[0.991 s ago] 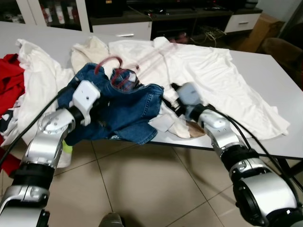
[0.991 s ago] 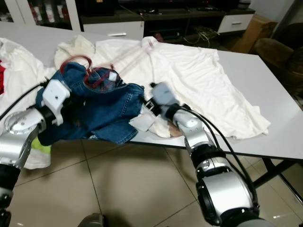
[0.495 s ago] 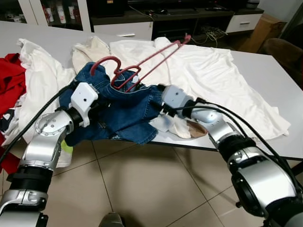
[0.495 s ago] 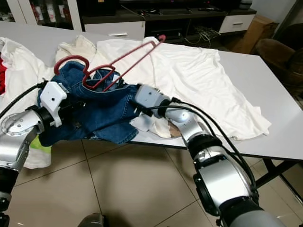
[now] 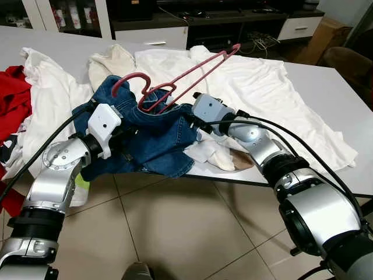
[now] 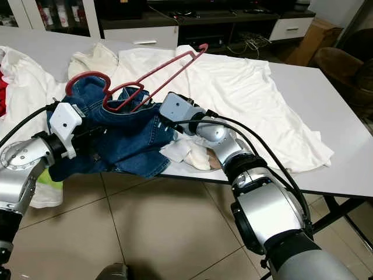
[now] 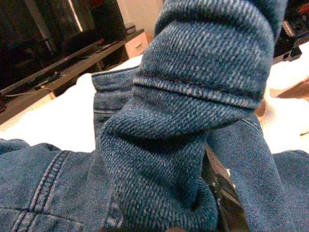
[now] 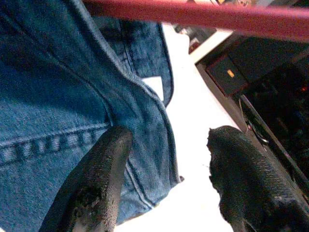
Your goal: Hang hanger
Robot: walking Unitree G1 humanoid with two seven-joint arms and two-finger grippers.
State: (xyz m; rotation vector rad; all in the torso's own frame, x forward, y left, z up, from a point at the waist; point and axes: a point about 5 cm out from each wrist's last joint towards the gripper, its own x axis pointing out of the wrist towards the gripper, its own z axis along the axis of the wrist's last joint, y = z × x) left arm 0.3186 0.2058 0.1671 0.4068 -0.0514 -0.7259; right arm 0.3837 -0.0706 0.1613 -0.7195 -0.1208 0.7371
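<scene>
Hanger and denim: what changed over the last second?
The red hanger stopped swinging in the blue denim garment, its far end still raised over the white shirt. The right gripper, fingers open, moved leftward to the denim. The left gripper stayed buried in the denim; the clothes on the table lie unchanged.

White tabletop (image 5: 326, 79), large white garment (image 5: 256, 87) spread across its middle, cream cloth (image 5: 111, 61) bunched behind, blue jeans (image 5: 154, 131) heaped at near edge, white shirt (image 5: 46, 99) draped at left, red cloth (image 5: 13, 99) at far left.
</scene>
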